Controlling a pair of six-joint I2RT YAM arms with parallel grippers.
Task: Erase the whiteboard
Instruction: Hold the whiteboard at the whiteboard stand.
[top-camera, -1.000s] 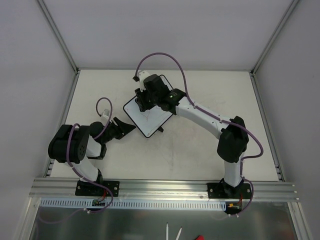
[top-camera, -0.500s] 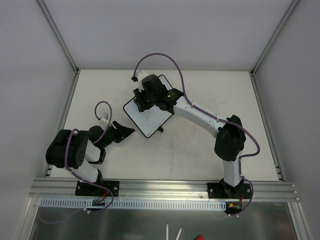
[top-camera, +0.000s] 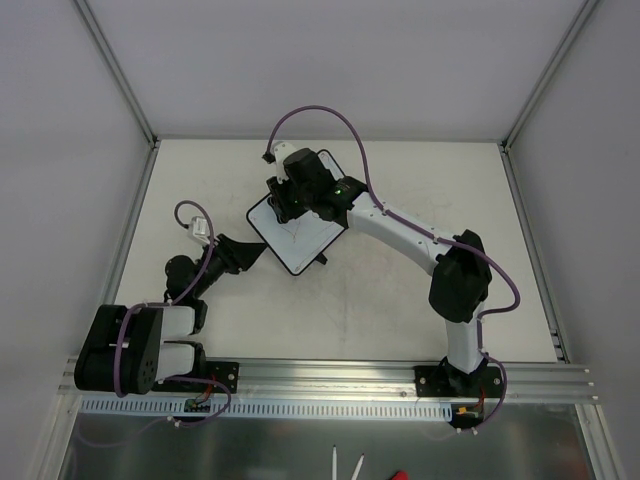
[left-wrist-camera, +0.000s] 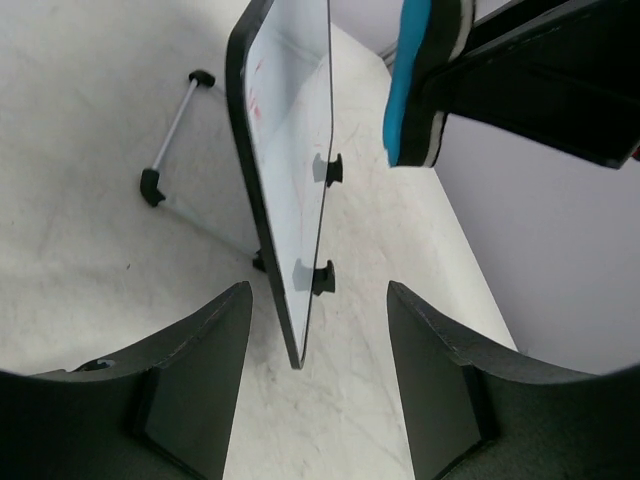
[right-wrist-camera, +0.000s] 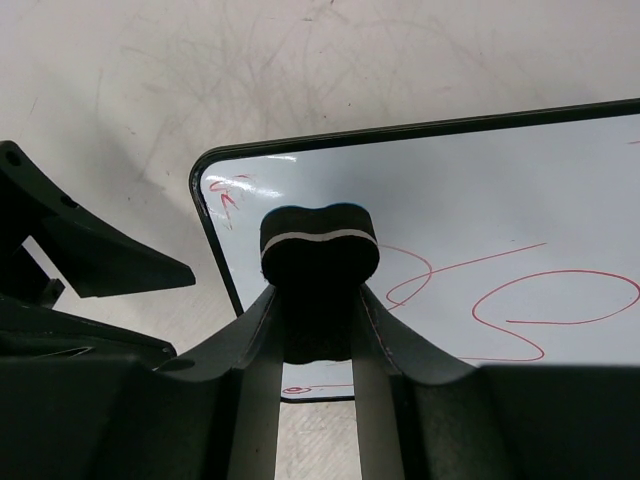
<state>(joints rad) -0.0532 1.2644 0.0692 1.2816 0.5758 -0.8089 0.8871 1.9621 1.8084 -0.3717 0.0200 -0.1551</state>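
The whiteboard (top-camera: 305, 238) lies tilted at mid table, with red scribbles (right-wrist-camera: 520, 300) on its white face. My right gripper (top-camera: 285, 207) hovers over the board's upper left part, shut on the black bone-shaped eraser (right-wrist-camera: 318, 245). From the left wrist view the eraser (left-wrist-camera: 418, 90) shows a blue and white layer above the board (left-wrist-camera: 290, 150), seen nearly edge-on. My left gripper (top-camera: 257, 253) is open at the board's left corner. That corner (left-wrist-camera: 297, 355) sits between the fingers (left-wrist-camera: 200, 380) without touching either.
A silver stand rod with black ends (left-wrist-camera: 172, 132) lies behind the board. Two small black feet (left-wrist-camera: 327, 222) stick out of its edge. The metal frame rail (top-camera: 330, 375) runs along the near edge, and white walls enclose the table (top-camera: 400, 300).
My left arm has folded back toward the near edge and its jaws have widened off the board's corner. The right gripper with the eraser has stayed in place over the board.
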